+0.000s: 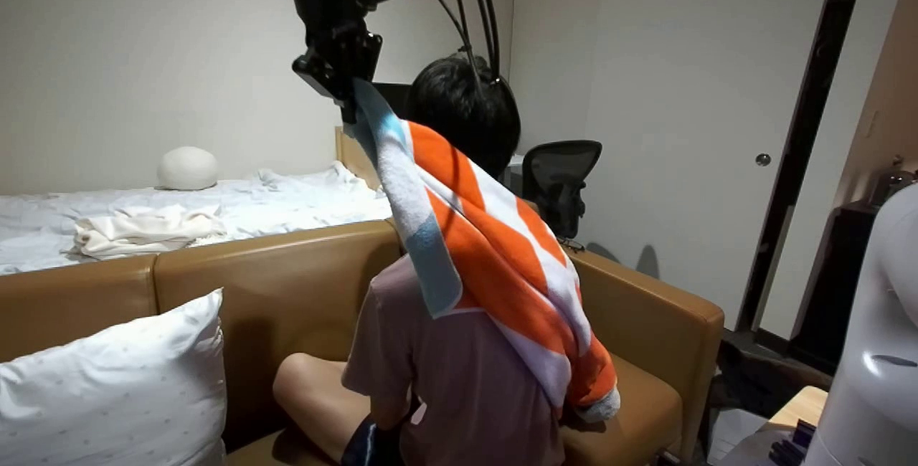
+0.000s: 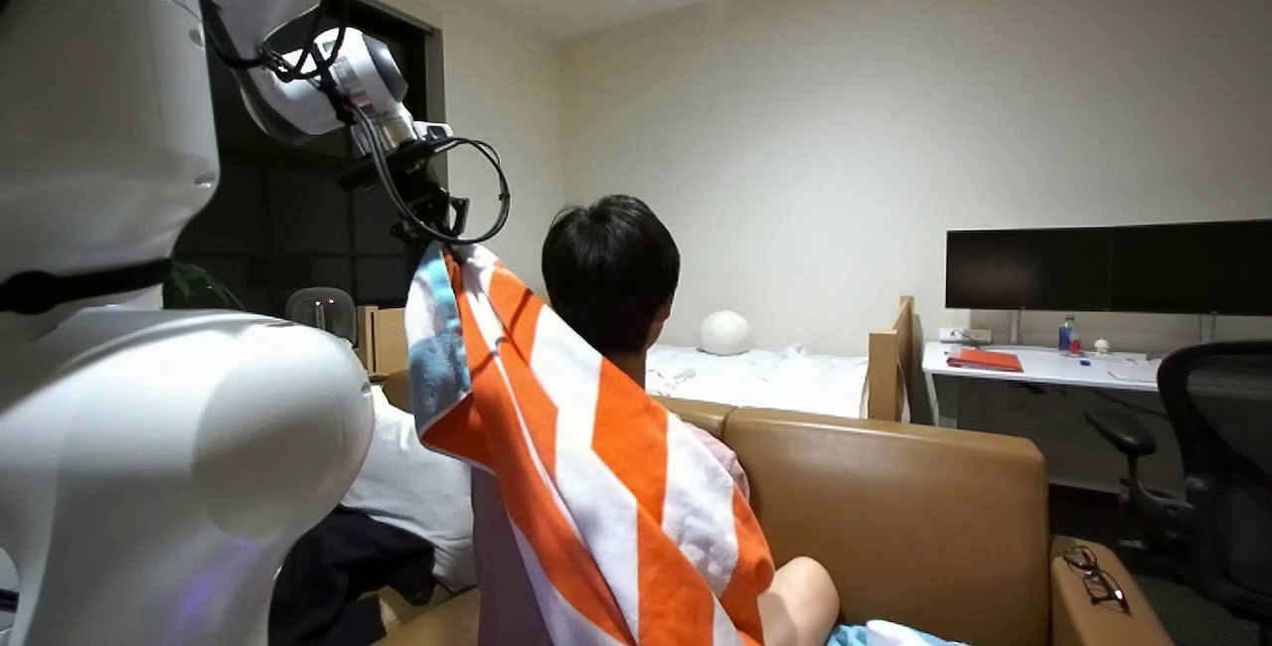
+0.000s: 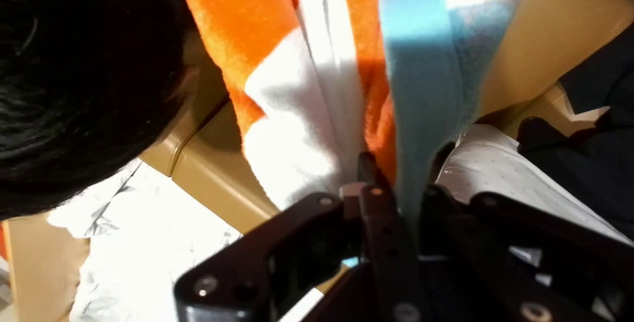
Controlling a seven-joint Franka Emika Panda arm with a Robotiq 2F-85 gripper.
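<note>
My tool [image 1: 349,109] points down at a slant, pinched tight

My white arm [image 2: 288,398] stands thick and rounded along the edge of an exterior view, with a dark band [image 2: 84,285] running around part of it. Higher up, it bends over to my wrist [image 2: 373,75], which tips downward and ends at a silvery flange [image 2: 396,129]. The tool hangs from that, black and tilted rather than plumb. Black cables [image 2: 506,197] loop out beside it. In the wrist view I see its fingers [image 3: 379,213] drawn in close, side by side and gripping, with levers [image 3: 257,257] splayed out to both sides.
</note>
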